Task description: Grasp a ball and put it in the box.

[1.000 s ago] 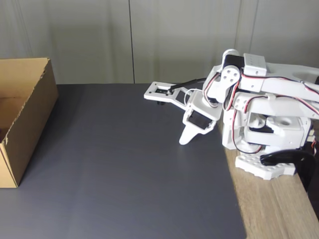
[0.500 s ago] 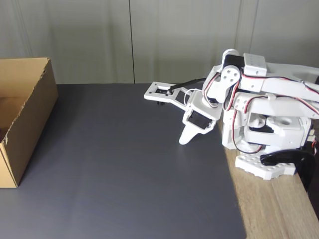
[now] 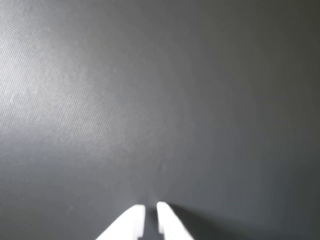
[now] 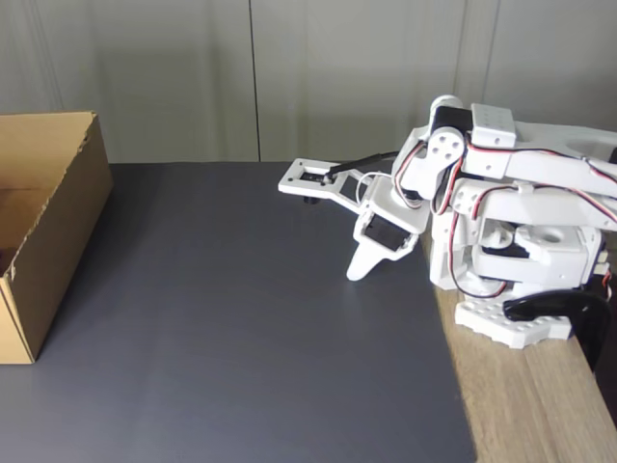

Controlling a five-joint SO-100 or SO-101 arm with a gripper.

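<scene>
Nearly closed, empty gripper (image 3: 150, 210) over dark mat (image 4: 241, 318).

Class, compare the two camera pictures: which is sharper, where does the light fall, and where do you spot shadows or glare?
Wrist view: soft and slightly blurred; the dark mat is brighter at upper left, and the white gripper tips are overexposed, with a faint shadow to their right. Fixed view: sharp and evenly lit; the gripper and the cardboard box cast only weak shadows on the mat, with a mild sheen, no hard glare.
</scene>
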